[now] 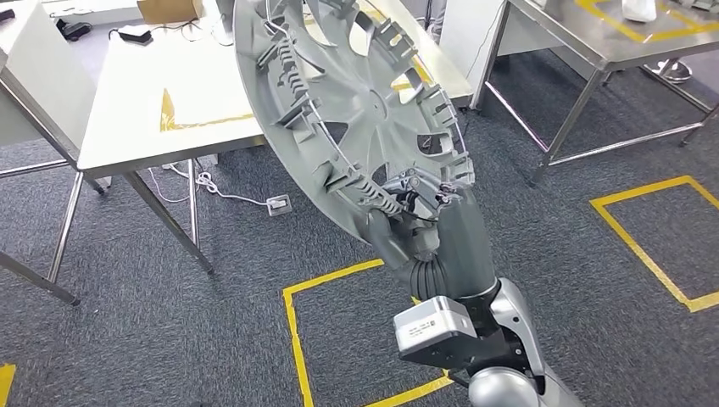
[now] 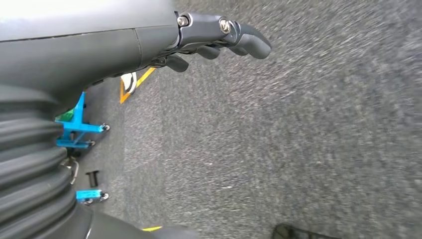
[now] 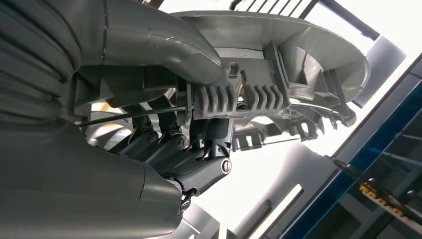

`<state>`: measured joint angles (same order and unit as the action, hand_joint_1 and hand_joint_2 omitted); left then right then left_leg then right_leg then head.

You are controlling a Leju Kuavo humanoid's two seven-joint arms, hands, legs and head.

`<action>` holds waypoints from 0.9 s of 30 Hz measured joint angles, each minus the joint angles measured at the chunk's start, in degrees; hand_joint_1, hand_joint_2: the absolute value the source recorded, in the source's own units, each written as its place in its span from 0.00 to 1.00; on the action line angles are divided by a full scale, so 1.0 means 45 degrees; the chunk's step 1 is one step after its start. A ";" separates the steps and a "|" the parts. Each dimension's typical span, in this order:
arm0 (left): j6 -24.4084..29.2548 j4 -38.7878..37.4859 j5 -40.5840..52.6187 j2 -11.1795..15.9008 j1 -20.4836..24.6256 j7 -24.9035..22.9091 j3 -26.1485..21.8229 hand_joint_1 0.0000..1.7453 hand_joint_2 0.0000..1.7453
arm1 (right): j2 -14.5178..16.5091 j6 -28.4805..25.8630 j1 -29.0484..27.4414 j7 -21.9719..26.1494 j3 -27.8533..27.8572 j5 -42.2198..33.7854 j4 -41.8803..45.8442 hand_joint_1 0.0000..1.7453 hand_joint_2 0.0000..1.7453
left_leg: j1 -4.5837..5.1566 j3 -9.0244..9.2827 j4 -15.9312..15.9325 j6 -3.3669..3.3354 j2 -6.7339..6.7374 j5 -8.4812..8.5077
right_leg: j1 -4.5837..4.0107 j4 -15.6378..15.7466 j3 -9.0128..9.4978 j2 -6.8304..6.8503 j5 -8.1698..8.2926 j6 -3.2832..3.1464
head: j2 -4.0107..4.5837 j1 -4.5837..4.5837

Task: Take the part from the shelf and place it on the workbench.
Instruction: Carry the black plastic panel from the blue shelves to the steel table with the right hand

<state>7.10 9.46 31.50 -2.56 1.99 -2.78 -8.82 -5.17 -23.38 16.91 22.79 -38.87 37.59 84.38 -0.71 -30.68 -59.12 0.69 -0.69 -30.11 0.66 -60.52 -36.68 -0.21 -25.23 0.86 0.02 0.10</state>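
Right, your part (image 1: 356, 110) is up in the air: a big grey plastic wheel cover, ribbed inner side facing the head camera, tilted steeply so its top edge runs out of the picture. Your right hand (image 1: 415, 208) grips it at the lower rim, fingers (image 1: 424, 182) curled over the edge among the clips and the thin wire ring. From the right wrist you see the thick grey thumb (image 3: 164, 45) pressed on one face of the rim and the darker fingers (image 3: 199, 159) clamped on the other, with the toothed clip blocks between them. The cover hangs in front of the white workbench (image 1: 144, 93), which stands just behind it on grey carpet (image 1: 169, 339); whether the cover touches the bench top you can't tell from here. Your left hand (image 2: 219, 37) hangs over bare carpet, holding nothing, its fingers loosely bent and a little apart. Yellow tape squares (image 1: 292, 322) mark the floor below your right arm, a steel table (image 1: 593, 42) stands off to the right, and a white power strip (image 1: 278, 204) lies under the bench.
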 joint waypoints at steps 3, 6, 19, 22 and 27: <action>0.0001 0.0005 0.0000 0.0003 0.0004 -0.0002 -0.0002 0.00 1.00 | -0.0002 -0.0014 0.0004 -0.0010 0.0002 0.0004 0.0006 1.00 1.00 | 0.0004 0.0096 0.0080 0.0220 0.0014 -0.0119 | -0.0010 0.0131 0.0132 -0.0036 -0.0189 -0.0271 | 0.0000 0.0032; -0.0002 0.0024 0.0000 -0.0018 0.0030 0.0000 -0.0002 0.00 1.00 | 0.0012 -0.0017 0.0016 -0.0011 0.0000 0.0010 0.0017 1.00 1.00 | -0.0015 -0.0494 -0.1239 0.0380 0.0084 -0.0742 | 0.0042 0.0230 0.0410 -0.0007 -0.0339 -0.0527 | -0.0001 0.0101; -0.0004 0.0003 0.0072 -0.0033 -0.0024 -0.0069 -0.0004 0.00 1.00 | 0.0044 0.0003 0.0017 -0.0039 -0.0007 0.0054 0.0033 1.00 1.00 | 0.0065 -0.1032 0.0004 -0.0130 0.0096 0.0965 | -0.0066 0.0234 0.1374 -0.0052 -0.1361 -0.0122 | 0.0000 0.0121; -0.0004 0.0013 0.0078 -0.0038 0.0005 -0.0066 -0.0007 0.00 1.00 | 0.0044 0.0011 0.0022 -0.0041 -0.0007 0.0062 0.0041 1.00 1.00 | -0.0006 -0.0733 0.0144 -0.0318 0.0088 0.0817 | -0.0040 -0.1664 0.0379 -0.0012 -0.2097 0.0069 | 0.0000 0.0036; -0.0004 0.0000 0.0039 -0.0039 -0.0062 0.0007 -0.0031 0.00 1.00 | 0.0048 0.0096 -0.0105 -0.0097 -0.0038 0.0205 0.0052 1.00 1.00 | -0.0025 -0.0164 0.0109 -0.0256 0.0048 0.0324 | 0.0013 -0.2345 -0.0887 -0.0003 -0.1078 0.0133 | 0.0000 0.0007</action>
<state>7.08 9.46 31.67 -2.73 1.71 -2.74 -8.96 -4.95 -22.94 16.44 22.35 -39.04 38.51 84.61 -0.83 -31.42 -58.63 -0.46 -0.47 -28.65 0.72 -71.07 -40.68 -0.22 -30.08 1.46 0.02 0.14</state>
